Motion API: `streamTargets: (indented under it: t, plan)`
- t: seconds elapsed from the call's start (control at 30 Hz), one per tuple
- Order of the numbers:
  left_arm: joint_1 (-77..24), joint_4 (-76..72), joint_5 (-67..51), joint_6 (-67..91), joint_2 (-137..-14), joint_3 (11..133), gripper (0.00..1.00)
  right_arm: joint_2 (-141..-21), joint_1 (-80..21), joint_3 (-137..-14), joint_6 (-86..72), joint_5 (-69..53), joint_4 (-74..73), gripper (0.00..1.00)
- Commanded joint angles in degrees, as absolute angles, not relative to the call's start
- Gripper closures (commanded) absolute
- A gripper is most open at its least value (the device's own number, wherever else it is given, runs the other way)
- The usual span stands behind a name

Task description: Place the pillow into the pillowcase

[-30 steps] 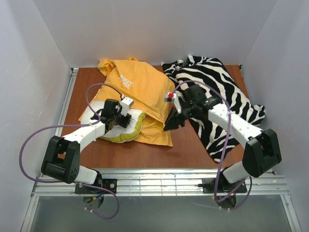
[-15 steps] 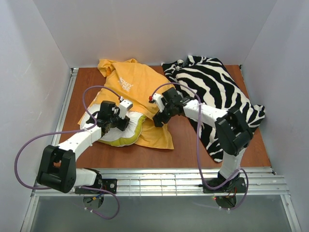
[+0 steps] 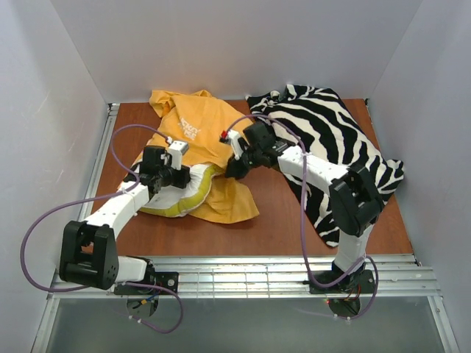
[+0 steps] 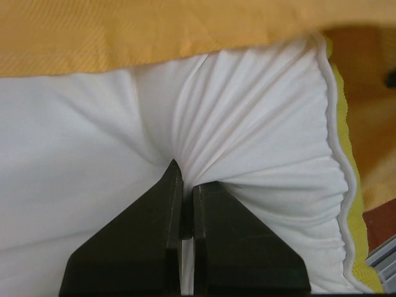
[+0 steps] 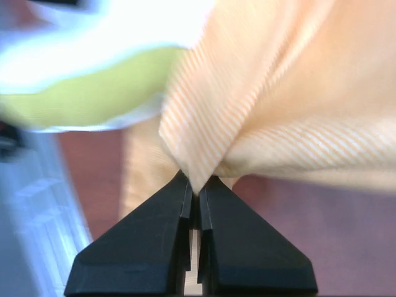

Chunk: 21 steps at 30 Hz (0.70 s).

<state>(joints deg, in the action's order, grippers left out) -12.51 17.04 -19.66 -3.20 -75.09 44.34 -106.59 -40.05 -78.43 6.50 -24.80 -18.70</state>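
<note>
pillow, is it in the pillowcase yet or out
Partly in: the pillow has its white end with the yellow-green band sticking out of the orange pillowcase, whose fabric covers the rest.

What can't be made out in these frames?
- Top view: how far the pillow reaches inside; the pillowcase covers its far end.
- Top view: the pillowcase's print, too small to read.
- Top view: whether the left gripper and right gripper are shut, too small.
- Right wrist view: the pillow, blurred and washed out.
- Left wrist view: the pillowcase, mostly cut off by the top edge.
</note>
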Motion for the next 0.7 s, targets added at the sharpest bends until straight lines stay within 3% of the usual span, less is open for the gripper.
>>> streamTargets:
  t: [0.0,0.17,0.3,0.37,0.47,0.57,0.67]
  plan:
    - [-7.2,10.2,-22.3,6.2,-73.5,54.8,1.00,-97.5,-44.1,-90.7,-0.9,-54.5,-16.0,0.99]
    - [-1.6,6.5,-25.4,11.1,-67.7,66.8,1.00,-98.6,-41.7,-104.5,-3.2,-55.8,-14.9,0.99]
    - [-3.9,6.1,-23.9,3.9,-63.4,56.2,1.00,-102.2,-41.7,-99.5,2.8,-52.6,-16.9,0.99]
    - [-8.3,8.6,-17.1,-8.0,-66.0,45.2,1.00,-105.9,-41.7,-96.1,4.5,-51.5,-18.8,0.99]
    - [-16.5,8.4,-12.6,-18.5,-72.7,37.9,1.00,-107.6,-41.3,-86.4,6.6,-50.3,-19.5,0.99]
    - [-16.7,10.3,-11.8,-15.7,-76.6,37.4,1.00,-106.6,-41.3,-82.3,6.3,-50.2,-19.6,0.99]
    - [-9.0,11.3,-21.2,-8.7,-76.3,42.7,1.00,-107.0,-40.9,-90.7,6.9,-48.5,-20.4,0.99]
